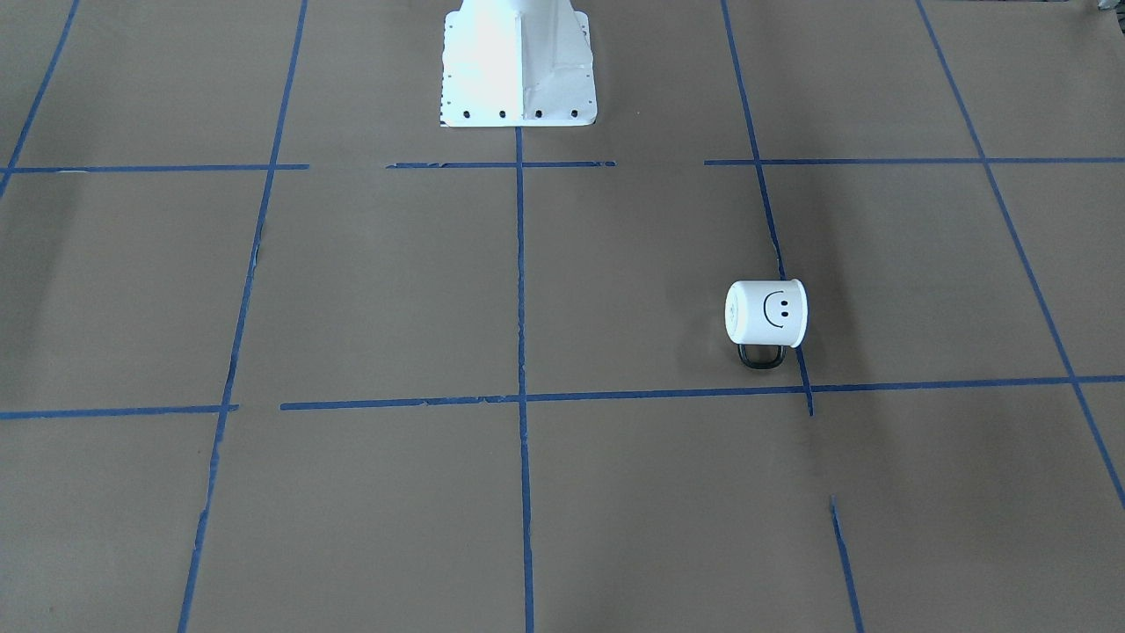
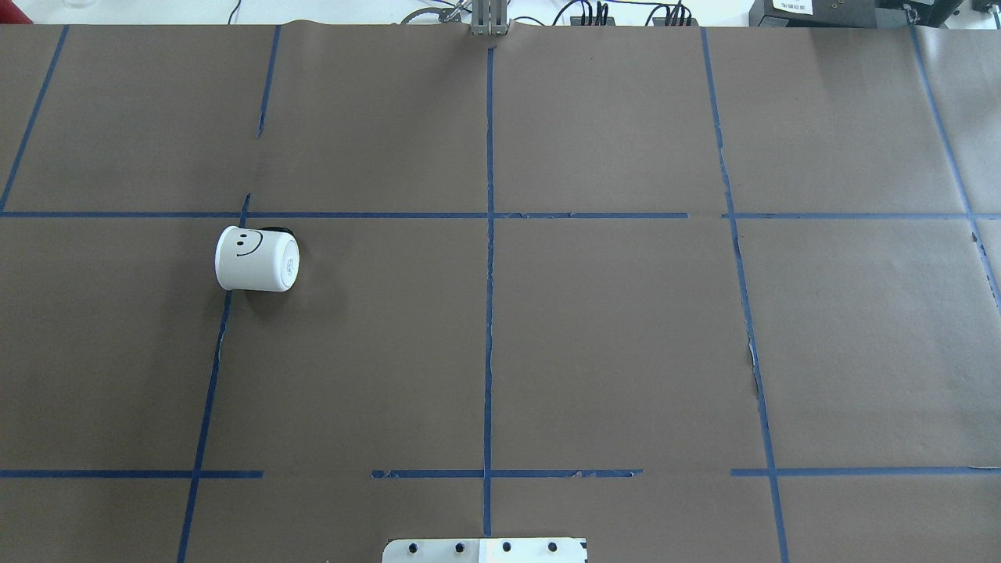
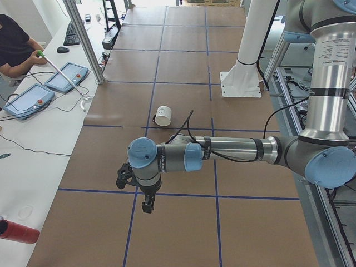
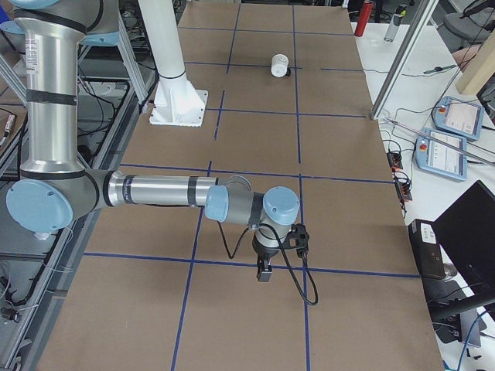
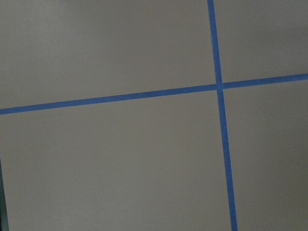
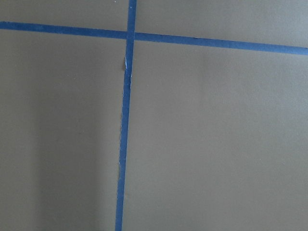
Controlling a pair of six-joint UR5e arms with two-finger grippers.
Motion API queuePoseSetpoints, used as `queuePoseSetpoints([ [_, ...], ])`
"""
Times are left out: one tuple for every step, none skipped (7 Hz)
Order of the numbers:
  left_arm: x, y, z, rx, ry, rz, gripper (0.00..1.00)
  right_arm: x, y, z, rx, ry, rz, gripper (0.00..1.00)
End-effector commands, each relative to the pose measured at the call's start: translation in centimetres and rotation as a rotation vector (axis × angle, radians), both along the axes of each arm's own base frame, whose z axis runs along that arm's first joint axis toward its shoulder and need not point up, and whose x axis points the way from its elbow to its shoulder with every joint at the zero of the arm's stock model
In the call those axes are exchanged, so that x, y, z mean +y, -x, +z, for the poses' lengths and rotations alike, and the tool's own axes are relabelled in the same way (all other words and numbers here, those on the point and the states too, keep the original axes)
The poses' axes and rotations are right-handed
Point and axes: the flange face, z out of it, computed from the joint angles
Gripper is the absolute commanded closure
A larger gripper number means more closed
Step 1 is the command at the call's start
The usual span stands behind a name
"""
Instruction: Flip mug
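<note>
1. Toward 9 o'clock from the middle of the table (image 2: 626, 352) in the overhead view, find the mug (image 2: 256, 259) lying on its side, well apart from both arms.
2. Note the closed base turned to 3 o'clock and the lipped mouth to 9 o'clock, with the smiley face (image 2: 249, 244) up and the black loop handle (image 2: 275, 230) low on the 12 o'clock side. Probably kept from rolling that way by the handle against the table.
3. Judge the flip as not yet begun: lying flat, with no contact from either arm.
4. See the left tool (image 3: 146, 203) only in the left side view, hanging fingers-down over the table. Cannot tell whether spread wide or drawn narrow.
5. See the right tool (image 4: 264, 270) only in the right side view, likewise pointing down. Cannot tell its spread either.
6. Find only brown paper and blue tape lines (image 5: 219, 144) in both wrist views. Likely parked poses, keeping the mug unobstructed.
7. Expect the left arm to suit better, being on the mug's side, with the open mouth at 9 o'clock offering a rim to pinch.
</note>
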Motion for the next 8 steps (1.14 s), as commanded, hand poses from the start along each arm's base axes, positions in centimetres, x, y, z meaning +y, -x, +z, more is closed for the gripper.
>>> queuePoseSetpoints([
  [-0.2, -0.5, -0.6, -0.001, -0.020, 0.014, 0.00, 0.0, 0.0, 0.0, 0.000, 0.000, 0.000, 0.00],
  [-0.3, -0.9, -0.8, -0.008, -0.019, 0.019, 0.00, 0.0, 0.0, 0.0, 0.000, 0.000, 0.000, 0.00],
  [-0.3, -1.2, -1.3, -0.010, -0.041, 0.027, 0.00, 0.0, 0.0, 0.0, 0.000, 0.000, 0.000, 0.00],
  [-0.1, -1.3, -1.6, -0.003, -0.106, 0.023, 0.00, 0.0, 0.0, 0.0, 0.000, 0.000, 0.000, 0.00],
  [1.0, -2.1, 1.0, 0.077, -0.103, 0.026, 0.00, 0.0, 0.0, 0.0, 0.000, 0.000, 0.000, 0.00],
  [0.9, -4.4, 0.3, 0.306, -0.171, 0.049, 0.00, 0.0, 0.0, 0.0, 0.000, 0.000, 0.000, 0.00],
  [0.9, -5.1, -0.4, 0.436, -0.072, -0.023, 0.00, 0.0, 0.0, 0.0, 0.000, 0.000, 0.000, 0.00],
  [0.3, -6.7, -1.5, 0.440, -0.020, -0.073, 0.00, 0.0, 0.0, 0.0, 0.000, 0.000, 0.000, 0.00],
])
